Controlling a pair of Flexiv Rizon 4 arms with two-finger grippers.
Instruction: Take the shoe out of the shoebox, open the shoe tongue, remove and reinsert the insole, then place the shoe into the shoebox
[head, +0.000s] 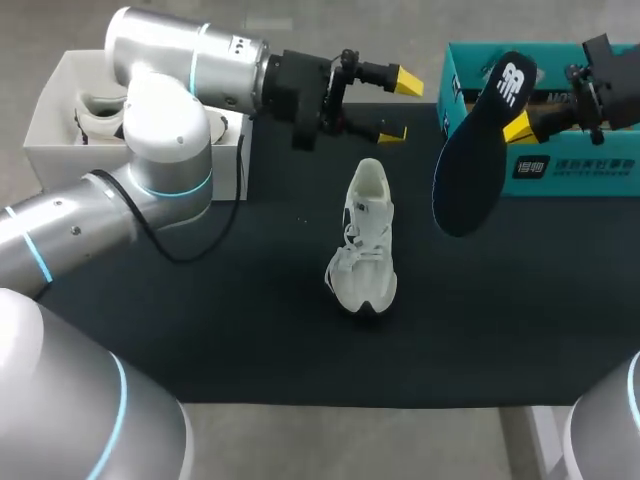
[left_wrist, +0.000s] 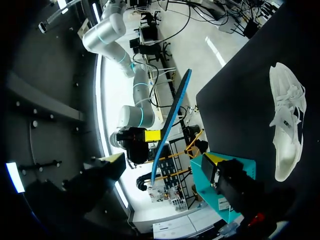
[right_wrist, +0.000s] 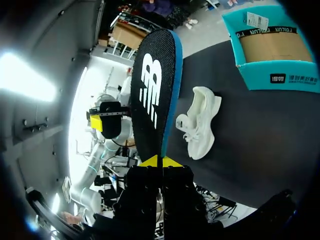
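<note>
The white shoe (head: 364, 240) lies at the middle of the dark worktop (head: 200, 330), its long axis running near to far with a slight lean. Its narrow, smooth end is to the far side and its broader end to the near side, laces between; which end is the toe I cannot tell.

The right gripper (head: 520, 128) is in the air in front of the teal shoebox (head: 560, 165) at the far right, its fingers pressed together on the dark insole (head: 465, 180). The insole slants from far right down to near left, clear of the worktop, logo end by the box.

The left gripper (head: 398, 106) hovers just beyond the shoe's far end, its fingers spread wide, holding nothing.
</note>
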